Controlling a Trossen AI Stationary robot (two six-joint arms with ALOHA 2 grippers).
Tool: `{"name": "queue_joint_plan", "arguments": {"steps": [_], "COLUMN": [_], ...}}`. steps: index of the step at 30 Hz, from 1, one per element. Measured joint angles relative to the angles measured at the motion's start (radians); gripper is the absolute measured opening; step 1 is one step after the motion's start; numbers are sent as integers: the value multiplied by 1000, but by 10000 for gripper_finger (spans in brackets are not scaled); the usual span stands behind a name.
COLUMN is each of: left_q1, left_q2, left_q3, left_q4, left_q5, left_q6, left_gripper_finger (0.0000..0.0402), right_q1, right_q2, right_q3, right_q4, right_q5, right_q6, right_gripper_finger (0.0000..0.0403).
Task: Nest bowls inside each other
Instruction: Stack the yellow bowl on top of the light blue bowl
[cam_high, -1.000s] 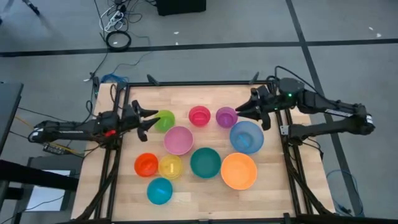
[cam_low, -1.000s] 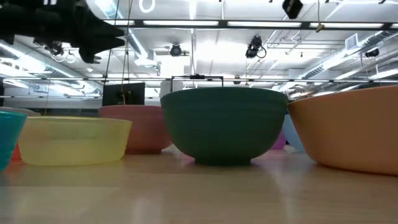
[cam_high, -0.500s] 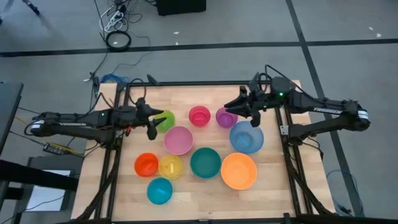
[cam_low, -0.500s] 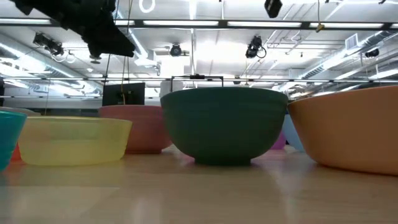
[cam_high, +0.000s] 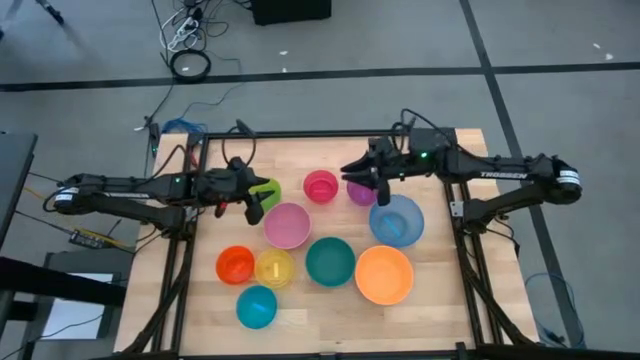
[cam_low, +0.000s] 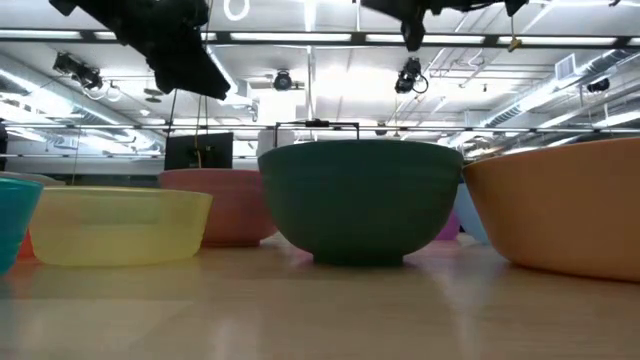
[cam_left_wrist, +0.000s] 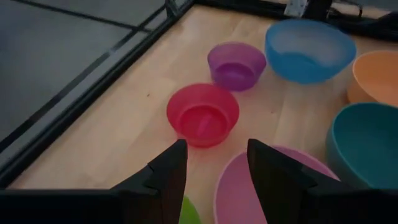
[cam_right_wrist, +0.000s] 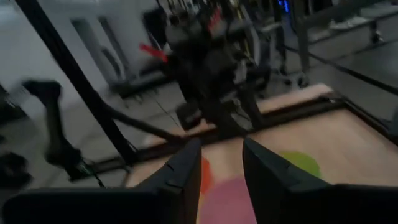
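Ten bowls (cam_high: 331, 262) loose across the table (cam_high: 440, 310), none nested. Left gripper (cam_high: 252, 200) spread empty over green bowl (cam_high: 268, 190), nine o'clock; right gripper (cam_high: 362, 172) parted, empty, above purple bowl (cam_high: 358, 193), one o'clock.

grey floor (cam_high: 560, 40), ceiling strip lights (cam_low: 440, 38)

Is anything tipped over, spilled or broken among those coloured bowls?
Nothing stands out. The bowls sit upright and separate on the table, none nested yet. The left gripper hangs over the green bowl, the right gripper by the purple bowl.
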Motion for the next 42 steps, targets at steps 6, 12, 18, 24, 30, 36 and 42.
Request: {"name": "queue_joint_plan", "arguments": {"steps": [6,12,18,24,30,36,42], "left_q1": [0,0,0,0,0,0,0], "left_q2": [20,22,23,22,27,29,29], "left_q3": [0,0,0,0,0,-1,-1], "left_q4": [-34,-26,-28,-31,-60,-162,-206], "left_q5": [0,1,1,-4,-33,-66,-66], "left_q6": [-11,-11,-27,-107,-170,-218,-236], "left_gripper_finger": [176,176,176,176,176,176,176], "right_q1": [44,67,68,88,180,300,369], "right_q2": [23,14,13,13,13,16,21], "right_q3": [0,0,0,0,0,40,147], "right_q4": [-110,-146,-171,-328,-478,-684,-945], "right_q5": [169,253,281,364,387,454,450], "right_q6": [-90,-110,-104,-101,-131,-126,21], "right_gripper_finger": [129,144,150,147,147,147,147]}}
